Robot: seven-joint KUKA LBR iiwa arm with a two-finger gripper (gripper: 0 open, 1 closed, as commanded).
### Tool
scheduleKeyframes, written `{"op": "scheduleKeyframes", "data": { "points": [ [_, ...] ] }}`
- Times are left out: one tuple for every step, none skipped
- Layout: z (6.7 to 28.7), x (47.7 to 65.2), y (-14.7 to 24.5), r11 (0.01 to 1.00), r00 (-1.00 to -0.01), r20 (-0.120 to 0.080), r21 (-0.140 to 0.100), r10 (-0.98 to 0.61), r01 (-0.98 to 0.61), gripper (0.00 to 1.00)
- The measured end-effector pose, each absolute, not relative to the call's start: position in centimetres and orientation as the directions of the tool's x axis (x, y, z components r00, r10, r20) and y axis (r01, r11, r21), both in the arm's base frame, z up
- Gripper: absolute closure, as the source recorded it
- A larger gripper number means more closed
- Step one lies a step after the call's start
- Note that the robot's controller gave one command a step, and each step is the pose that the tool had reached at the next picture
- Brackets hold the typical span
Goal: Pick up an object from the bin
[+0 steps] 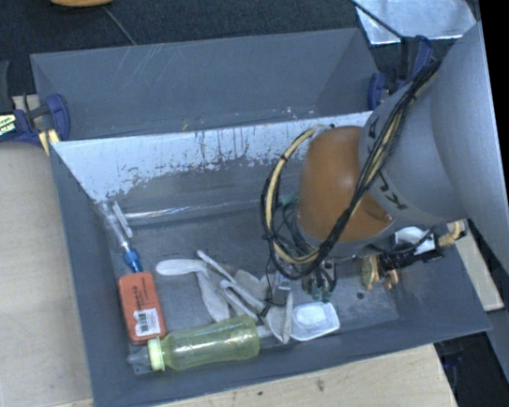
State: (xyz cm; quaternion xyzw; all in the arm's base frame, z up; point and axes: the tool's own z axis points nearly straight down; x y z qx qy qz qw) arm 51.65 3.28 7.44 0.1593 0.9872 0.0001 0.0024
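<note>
We find the pincer (282, 302) low in the bin (94, 269), between the white plastic cutlery heap (221, 286) and a clear tub (312, 321) near the front wall. Its opening and load we can't tell. Our worry is that tangled spoons slip out, or the tub skids aside.

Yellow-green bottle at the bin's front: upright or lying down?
Lying on its side: the bottle runs lengthwise left to right, next to the orange box.

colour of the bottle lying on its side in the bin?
Translucent yellow-green bottle with a paler cap end, clearest in the camera view.
</note>
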Motion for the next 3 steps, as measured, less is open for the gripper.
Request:
{"op": "scheduleKeyframes", "data": {
  "points": [
    [7.4,51.7,3.3,0.949,-0.949,-0.005,0.001,0.314,0.314,1.00],
    [12.2,51.1,3.7,0.946,-0.946,0.005,-0.003,0.323,0.323,1.00],
    [34.2,50.4,3.0,0.969,-0.969,0.001,-0.001,0.245,0.245,1.00]
  ]
}}
